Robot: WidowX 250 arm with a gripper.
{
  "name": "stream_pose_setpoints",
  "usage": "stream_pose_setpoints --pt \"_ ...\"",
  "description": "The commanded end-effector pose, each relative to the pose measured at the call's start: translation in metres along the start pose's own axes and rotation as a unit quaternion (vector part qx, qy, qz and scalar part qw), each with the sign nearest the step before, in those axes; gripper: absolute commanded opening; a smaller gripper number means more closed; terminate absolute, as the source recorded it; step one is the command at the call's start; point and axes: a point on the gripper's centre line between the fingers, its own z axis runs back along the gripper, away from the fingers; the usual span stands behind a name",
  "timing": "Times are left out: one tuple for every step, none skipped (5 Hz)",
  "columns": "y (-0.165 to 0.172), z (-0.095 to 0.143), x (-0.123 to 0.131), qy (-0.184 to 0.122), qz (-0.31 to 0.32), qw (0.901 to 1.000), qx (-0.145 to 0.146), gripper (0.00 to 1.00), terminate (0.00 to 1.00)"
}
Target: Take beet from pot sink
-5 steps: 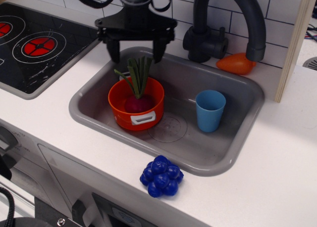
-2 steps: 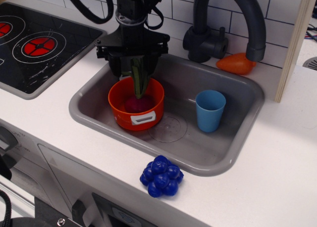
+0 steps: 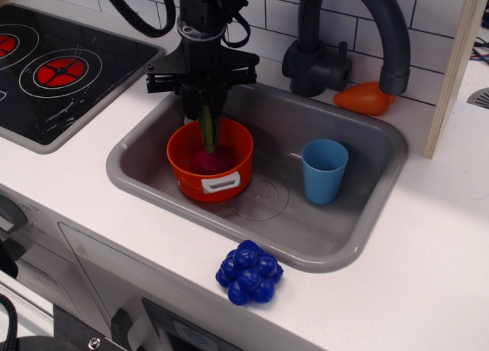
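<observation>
The beet (image 3: 214, 162) has a dark magenta bulb resting inside the orange pot (image 3: 186, 179), with its green stalks standing upright. The pot stands in the left part of the grey sink (image 3: 351, 213). My black gripper (image 3: 206, 112) hangs straight above the pot, and its fingers are closed on the beet's green stalks. Only a short length of stalk shows below the fingers. The bulb still sits in the pot.
A blue cup (image 3: 324, 170) stands in the right part of the sink. A black faucet (image 3: 359, 30) arches over the back rim, with an orange teardrop toy (image 3: 364, 99) behind it. A blue berry cluster (image 3: 249, 271) lies on the counter in front. A stovetop (image 3: 53, 68) is at the left.
The gripper came down from above the sink onto the beet's stalks, and its fingers closed in on them. The pot and the beet bulb have not moved.
</observation>
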Motion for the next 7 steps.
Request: stream_pose_setpoints --pt "0.0 0.043 0.023 -0.063 0.052 0.9966 -0.01 0.0 0.0" --pt "0.007 0.084 0.021 -0.099 0.105 0.9886 -0.042 0.0 0.0" --pt "0.007 0.113 0.007 -0.068 0.098 0.9907 -0.065 0.0 0.0" --pt "-0.004 0.115 -0.022 -0.027 0.053 0.9957 -0.071 0.0 0.0" --pt "-0.023 0.102 -0.052 -0.027 0.016 0.9968 -0.073 0.0 0.0" --pt "-0.032 0.087 -0.075 -0.033 0.007 0.9968 -0.073 0.0 0.0" --pt "-0.042 0.076 -0.08 -0.032 -0.004 0.9968 -0.073 0.0 0.0"
